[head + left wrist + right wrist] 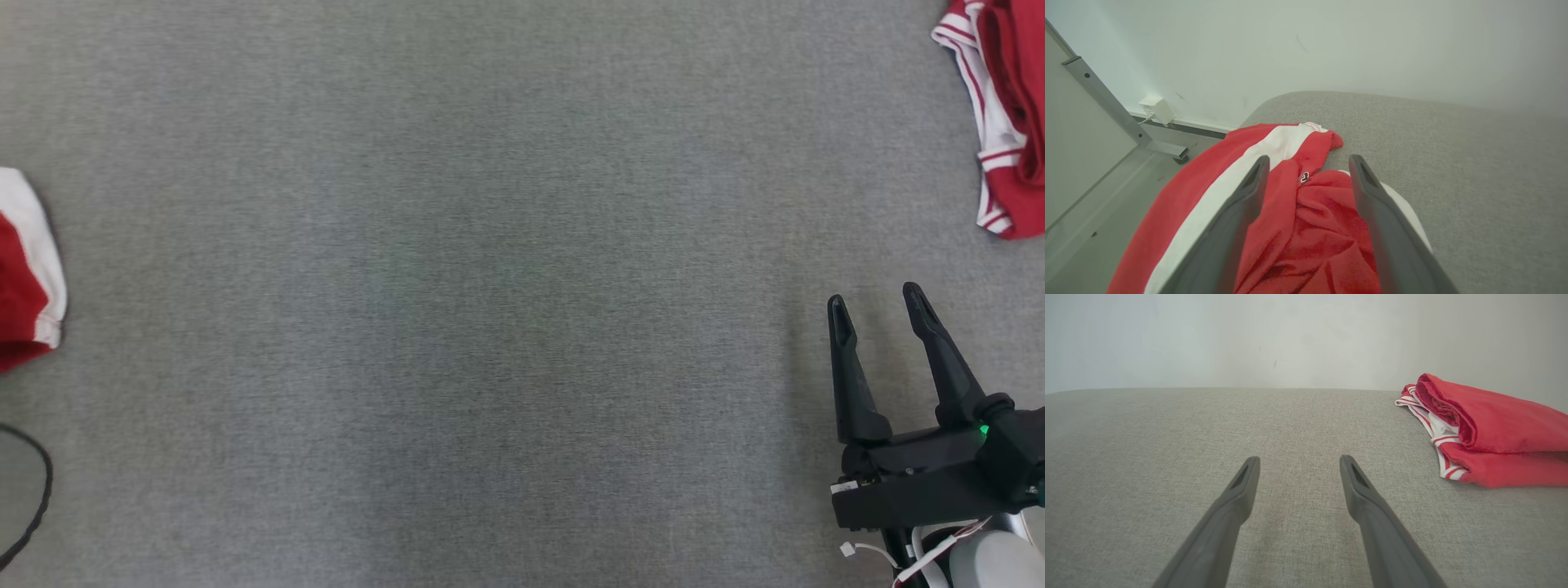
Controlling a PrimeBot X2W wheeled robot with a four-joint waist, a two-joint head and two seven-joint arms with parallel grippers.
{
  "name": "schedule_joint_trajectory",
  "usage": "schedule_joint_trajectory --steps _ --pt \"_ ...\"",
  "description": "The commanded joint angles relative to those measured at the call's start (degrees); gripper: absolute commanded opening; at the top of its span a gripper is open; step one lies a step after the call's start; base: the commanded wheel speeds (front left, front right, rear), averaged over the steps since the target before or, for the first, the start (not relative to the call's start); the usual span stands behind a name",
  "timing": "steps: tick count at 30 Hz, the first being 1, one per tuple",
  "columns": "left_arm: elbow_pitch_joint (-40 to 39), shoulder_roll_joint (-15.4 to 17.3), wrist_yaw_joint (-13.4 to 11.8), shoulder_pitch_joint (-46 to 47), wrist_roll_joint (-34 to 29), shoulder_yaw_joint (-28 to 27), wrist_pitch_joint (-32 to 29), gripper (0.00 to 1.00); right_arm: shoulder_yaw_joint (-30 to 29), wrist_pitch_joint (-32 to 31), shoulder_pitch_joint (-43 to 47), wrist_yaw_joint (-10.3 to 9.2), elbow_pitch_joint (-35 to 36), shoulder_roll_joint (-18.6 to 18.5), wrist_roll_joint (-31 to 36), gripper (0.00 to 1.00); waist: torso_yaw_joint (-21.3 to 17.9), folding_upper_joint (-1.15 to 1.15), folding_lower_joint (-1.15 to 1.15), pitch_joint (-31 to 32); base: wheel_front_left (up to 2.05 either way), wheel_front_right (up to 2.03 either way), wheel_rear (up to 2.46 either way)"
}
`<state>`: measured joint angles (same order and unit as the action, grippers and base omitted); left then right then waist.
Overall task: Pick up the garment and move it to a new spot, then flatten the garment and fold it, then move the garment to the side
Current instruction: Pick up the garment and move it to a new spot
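Pickup stage, nothing gripped yet.
Left gripper [1309, 159] fingers spread wide, poised over crumpled red-and-white garment [1306, 228] at left edge of grey padded surface [457, 294], cloth partly draped off it; contact unclear. Right gripper [875, 296] likewise spread, over bare surface, empty. Second red garment [1494, 424] folded at far right (probably a finished piece, can't confirm). Left to do, by the look of it: grasp, relocate, flatten, fold, set aside.
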<state>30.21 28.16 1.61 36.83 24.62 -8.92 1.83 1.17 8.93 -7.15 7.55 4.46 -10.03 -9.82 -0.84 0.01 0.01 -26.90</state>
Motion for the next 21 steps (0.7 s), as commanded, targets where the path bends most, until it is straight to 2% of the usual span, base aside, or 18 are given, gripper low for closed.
schedule_joint_trajectory --steps 1,8,14,15,16,21 --pt "1.7 0.6 0.8 0.5 0.7 0.1 -1.0 1.0 -0.3 -0.2 -0.7 -0.13 0.3 -0.1 0.4 1.0 -1.2 -0.01 -0.01 -0.8 0.0 0.0 0.0" --pt "10.7 2.0 3.4 1.6 2.8 2.0 -10.2 1.0 -1.2 -0.9 -1.0 -0.13 1.0 -0.5 0.9 1.0 -1.7 -0.01 -0.01 -0.2 0.0 0.0 0.0" --pt "15.3 1.6 4.0 2.8 4.3 3.3 -15.5 1.0 -1.1 -1.2 -0.9 -0.13 1.4 0.0 1.1 1.0 -2.0 -0.01 -0.01 0.3 0.0 0.0 0.0" --pt "16.0 1.3 4.0 3.0 4.5 3.5 -16.0 0.47 -1.0 -1.2 -0.8 -0.13 1.4 0.0 1.2 1.0 -2.0 -0.01 -0.01 0.4 0.0 0.0 0.0" --pt "16.4 1.4 4.1 3.1 4.0 4.1 -16.2 0.0 -1.0 -1.3 -0.7 -0.13 1.3 0.2 1.2 1.0 -2.1 -0.01 -0.01 0.5 0.0 0.0 0.0" --pt "16.8 1.8 4.2 4.7 2.6 4.9 -11.7 0.0 -1.4 -1.1 -0.6 -0.13 0.7 0.3 0.8 1.0 -2.0 -0.01 -0.01 2.0 0.0 0.0 0.0"
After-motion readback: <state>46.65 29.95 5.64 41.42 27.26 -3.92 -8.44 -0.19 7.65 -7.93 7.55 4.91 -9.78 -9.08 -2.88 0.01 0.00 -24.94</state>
